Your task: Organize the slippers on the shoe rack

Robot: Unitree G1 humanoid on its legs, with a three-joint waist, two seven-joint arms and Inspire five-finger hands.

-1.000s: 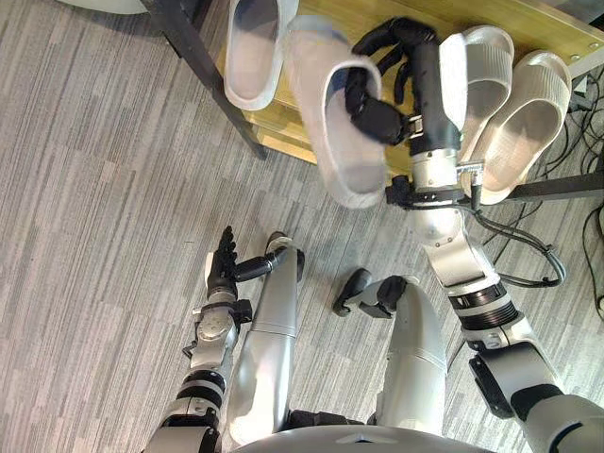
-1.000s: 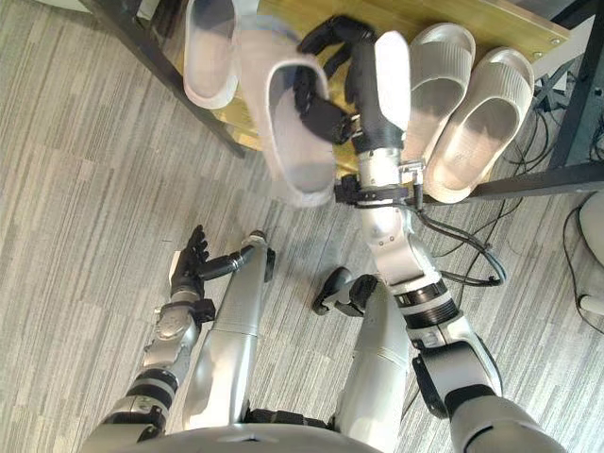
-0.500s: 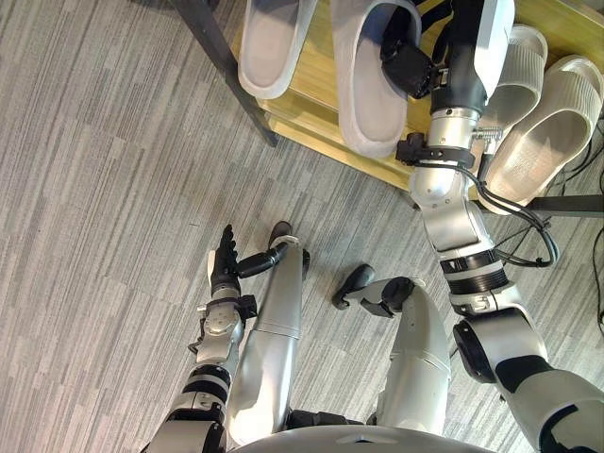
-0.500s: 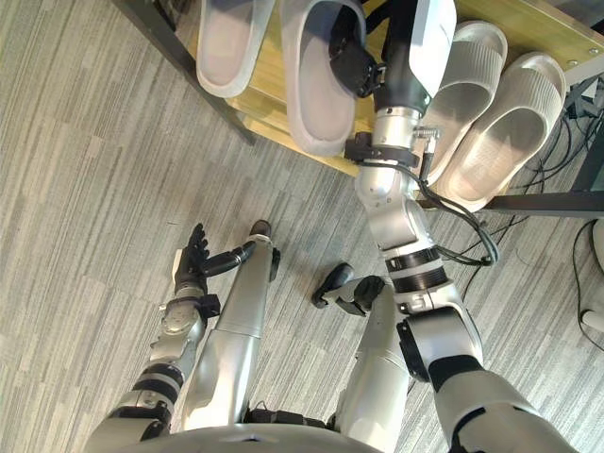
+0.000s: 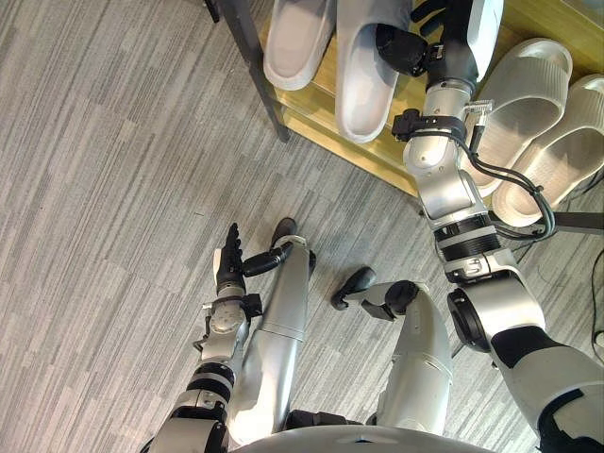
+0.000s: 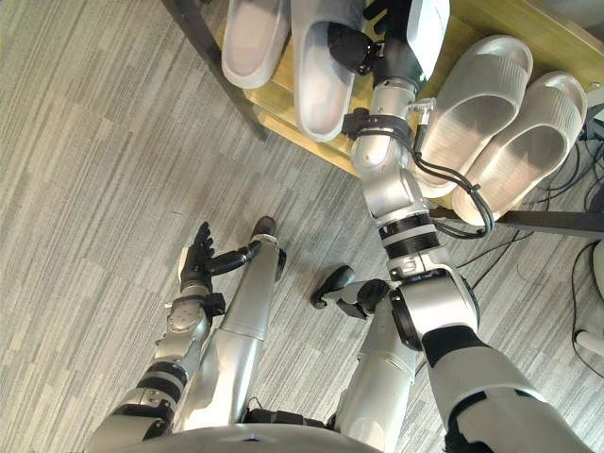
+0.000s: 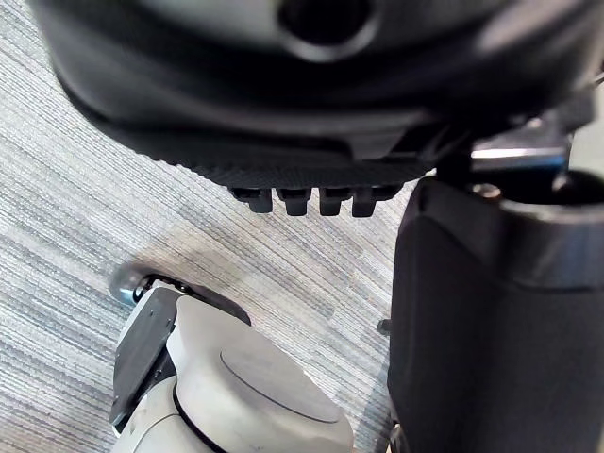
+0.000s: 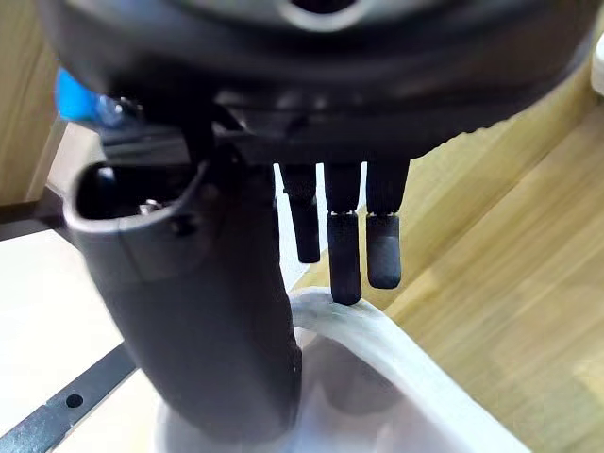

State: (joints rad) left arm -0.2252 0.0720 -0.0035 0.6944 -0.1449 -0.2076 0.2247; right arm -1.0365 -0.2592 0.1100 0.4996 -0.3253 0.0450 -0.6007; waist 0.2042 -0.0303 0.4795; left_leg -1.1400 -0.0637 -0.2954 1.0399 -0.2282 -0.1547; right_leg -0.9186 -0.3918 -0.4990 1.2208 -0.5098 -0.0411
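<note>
White slipper (image 5: 364, 85) lies on the wooden shelf (image 5: 326, 118), just left of your right hand (image 5: 422, 42), which pinches its strap; your left hand (image 5: 229, 265) hangs open.

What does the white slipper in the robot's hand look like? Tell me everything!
The slipper is white, smooth and rubbery-looking, with one broad strap across the front. It sits footbed up over the wooden shelf, heel towards the robot and jutting past the shelf's front edge. The right hand grips the strap, thumb tucked under it and fingers on top. A matching slipper lies close on its left.
</note>
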